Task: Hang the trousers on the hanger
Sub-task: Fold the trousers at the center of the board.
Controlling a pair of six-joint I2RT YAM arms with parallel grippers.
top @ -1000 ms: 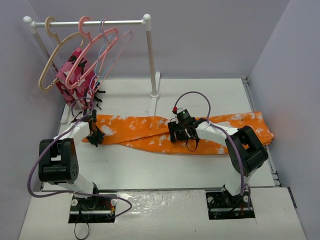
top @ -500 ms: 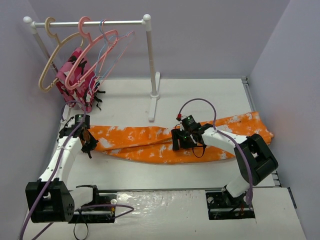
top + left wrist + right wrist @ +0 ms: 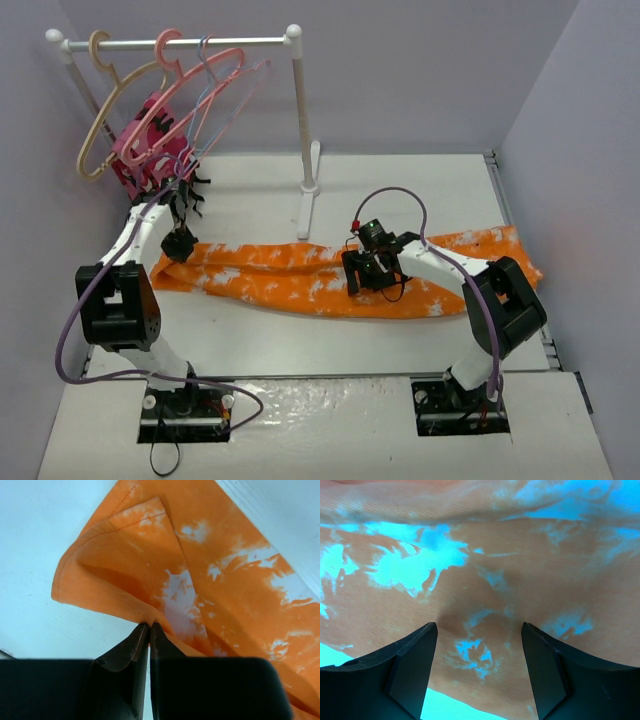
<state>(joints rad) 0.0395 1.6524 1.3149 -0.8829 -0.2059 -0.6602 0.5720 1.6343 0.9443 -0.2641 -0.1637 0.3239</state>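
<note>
The orange trousers (image 3: 300, 275) with white blotches lie stretched across the table from left to right. My left gripper (image 3: 180, 243) is at their left end, and in the left wrist view it (image 3: 149, 625) is shut on a folded edge of the cloth (image 3: 200, 580). My right gripper (image 3: 372, 275) hovers over the middle of the trousers. In the right wrist view it (image 3: 479, 626) stands open, its fingertips (image 3: 427, 635) astride flat cloth (image 3: 495, 545). The salmon-pink hanger (image 3: 185, 90) hangs by its hook on the rail at the back left.
A white clothes rack, with rail (image 3: 180, 44) and right post (image 3: 300, 120), stands at the back left. It also carries a beige hanger (image 3: 105, 110), thin wire hangers (image 3: 225, 90) and a pink-and-red garment (image 3: 150, 150). Walls close in on both sides.
My left arm has swung back toward the rack, carrying the trousers' left end with it, still gripped. The cloth shifted left. The right gripper stayed open over the middle.
</note>
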